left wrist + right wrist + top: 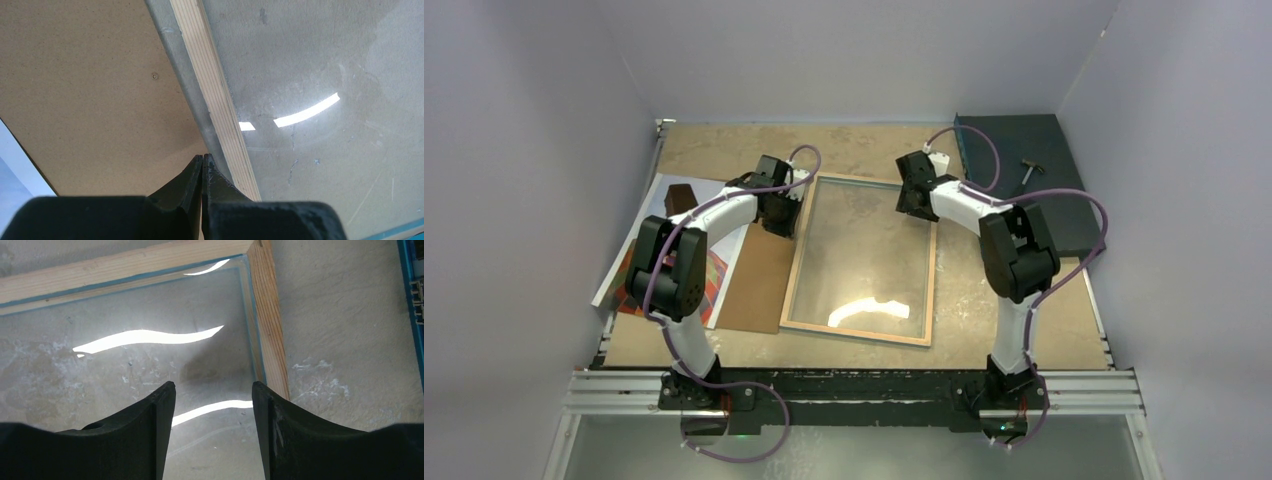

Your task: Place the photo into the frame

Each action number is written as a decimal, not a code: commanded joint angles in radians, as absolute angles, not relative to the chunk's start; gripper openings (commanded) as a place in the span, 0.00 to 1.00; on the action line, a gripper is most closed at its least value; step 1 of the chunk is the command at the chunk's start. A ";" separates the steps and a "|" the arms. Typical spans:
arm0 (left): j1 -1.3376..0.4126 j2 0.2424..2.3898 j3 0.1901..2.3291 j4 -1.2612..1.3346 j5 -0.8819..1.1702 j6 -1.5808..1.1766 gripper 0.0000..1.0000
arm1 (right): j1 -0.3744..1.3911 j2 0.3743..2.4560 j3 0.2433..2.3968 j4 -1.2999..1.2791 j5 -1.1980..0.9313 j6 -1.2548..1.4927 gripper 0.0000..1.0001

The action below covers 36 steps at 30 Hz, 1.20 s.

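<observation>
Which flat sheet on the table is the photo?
Find the wooden frame lying mid-table; a plain brown board lies along its left side. The photo is the sheet left of that board, partly hidden by the left arm. It alone carries a print: pale sky, dark brown block, red-orange checks.

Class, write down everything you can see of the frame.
The frame lies flat on the table, pale bare-wood side up, a thin blue line along its inner edge. Its clear pane shows glare and the tabletop beneath; the photo is not inside. A brown board lies along its left side. Neither the left gripper nor the right gripper grips it.
</observation>
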<state>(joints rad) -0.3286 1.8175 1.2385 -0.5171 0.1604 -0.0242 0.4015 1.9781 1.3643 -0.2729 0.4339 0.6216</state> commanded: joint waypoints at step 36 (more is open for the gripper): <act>-0.215 1.710 1.595 -0.839 0.090 0.188 0.00 | 0.648 1.879 1.545 -0.179 0.274 0.666 0.77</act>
<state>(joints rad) -0.3363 1.8248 1.4216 -0.6960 0.2142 0.0475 0.4900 1.9362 1.4673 -0.1997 0.2966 0.6155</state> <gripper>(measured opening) 0.002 0.751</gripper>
